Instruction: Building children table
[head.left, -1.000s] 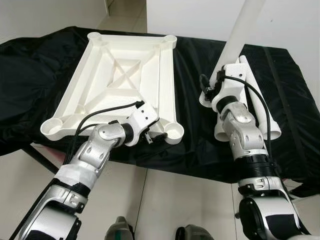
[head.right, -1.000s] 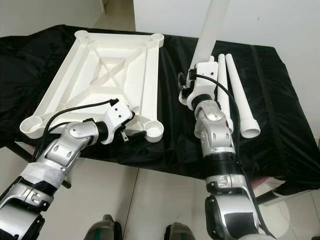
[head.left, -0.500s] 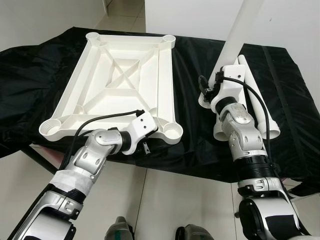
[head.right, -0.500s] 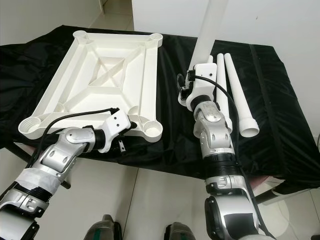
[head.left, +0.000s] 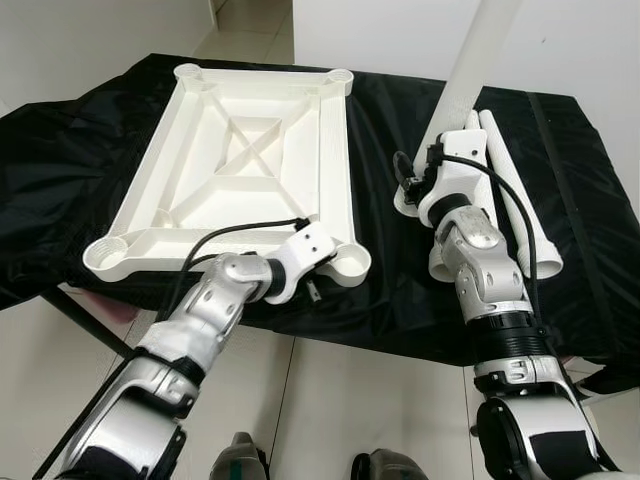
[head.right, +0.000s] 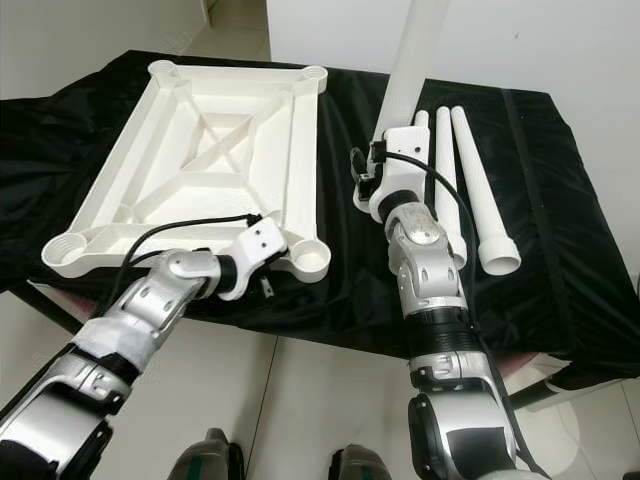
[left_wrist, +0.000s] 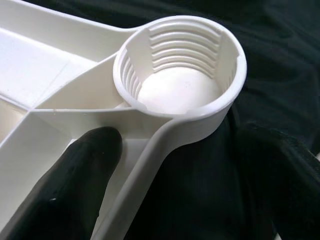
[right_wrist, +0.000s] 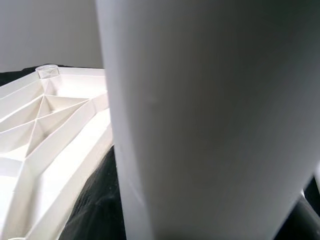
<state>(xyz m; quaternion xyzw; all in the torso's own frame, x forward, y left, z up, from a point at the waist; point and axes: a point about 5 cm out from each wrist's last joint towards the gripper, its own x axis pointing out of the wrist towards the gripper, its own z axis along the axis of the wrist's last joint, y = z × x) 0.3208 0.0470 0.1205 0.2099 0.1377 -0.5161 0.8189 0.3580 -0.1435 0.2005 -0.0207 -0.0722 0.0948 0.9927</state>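
tabletop: the white ribbed plastic tabletop lies upside down on the black-draped surface, its near edge by the surface's front rim. it looks stiff and fairly light — moulded ribs give it rigidity.
socket: the near right corner carries a round threaded leg socket, open upward and empty.
left end effector: the left end effector is open and straddles the rim just below that socket, one black finger inside the frame on the white web, the other outside over the cloth. the rim wall beside the socket seems the best hold; smooth plastic may slip.
right end effector: the right end effector holds the long white plastic tube leg nearly upright above the surface; i cannot tell how its fingers stand.
leg handling: a hollow tube, probably light but long, so the top would swing — likely best gripped low.
spare legs: more white tapered legs lie side by side to the right of the held one.
room: open black cloth lies between the socket and the held leg; the front edge is close, so the tabletop could slide off if pushed.
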